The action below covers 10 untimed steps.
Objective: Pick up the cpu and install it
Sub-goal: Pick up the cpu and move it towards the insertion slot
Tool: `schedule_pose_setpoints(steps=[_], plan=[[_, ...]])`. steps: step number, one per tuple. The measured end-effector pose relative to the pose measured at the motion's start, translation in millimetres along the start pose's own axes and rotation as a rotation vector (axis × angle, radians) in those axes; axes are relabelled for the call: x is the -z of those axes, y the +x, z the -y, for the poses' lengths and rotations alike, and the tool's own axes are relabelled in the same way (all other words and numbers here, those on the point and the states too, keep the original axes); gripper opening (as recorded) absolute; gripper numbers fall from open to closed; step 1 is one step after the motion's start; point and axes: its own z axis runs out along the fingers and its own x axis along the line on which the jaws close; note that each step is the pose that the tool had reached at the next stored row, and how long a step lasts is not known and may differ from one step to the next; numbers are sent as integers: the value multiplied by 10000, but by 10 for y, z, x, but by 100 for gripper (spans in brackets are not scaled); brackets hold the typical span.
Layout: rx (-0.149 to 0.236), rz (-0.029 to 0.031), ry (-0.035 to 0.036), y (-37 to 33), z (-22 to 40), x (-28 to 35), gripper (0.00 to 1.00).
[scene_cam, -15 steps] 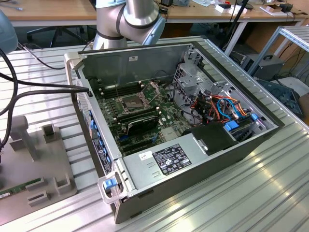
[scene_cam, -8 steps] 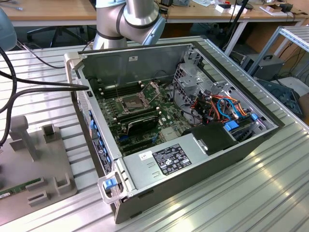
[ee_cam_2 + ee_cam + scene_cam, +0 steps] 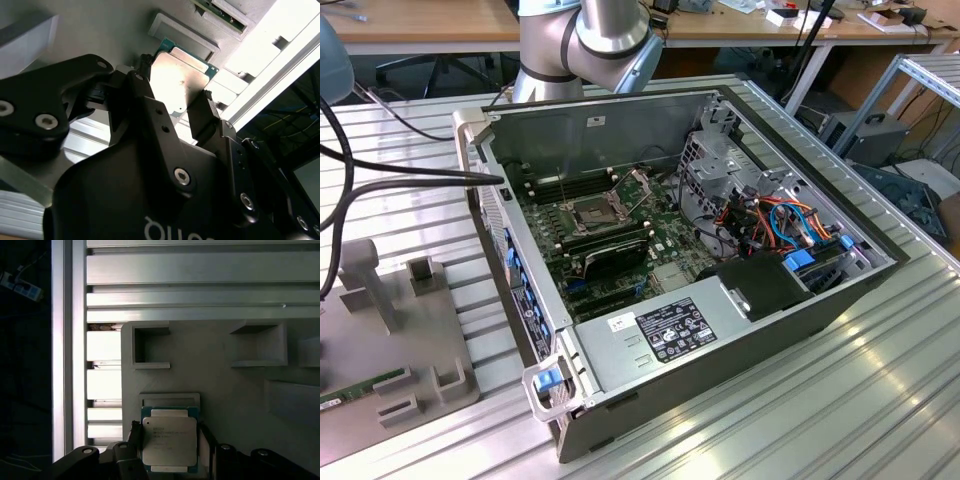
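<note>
Gripper [image 3: 170,436] low over grey tray [image 3: 430,340], left of computer case [image 3: 720,330]. Fingers [image 3: 145,67] pinching cpu [image 3: 170,442] by two opposite edges. Cpu flat at tray edge.

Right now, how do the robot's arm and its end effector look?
The arm is round, silver-grey metal tubing with smooth joint housings. The end effector is matt black, built of flat angular links joined by silver screw heads, with white lettering on its body.
</note>
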Motion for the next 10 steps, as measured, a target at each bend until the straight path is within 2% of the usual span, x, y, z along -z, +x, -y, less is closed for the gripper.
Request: schedule_pose_setpoints(steps=[10], plan=[[0, 0, 0, 1, -2, 36, 54]])
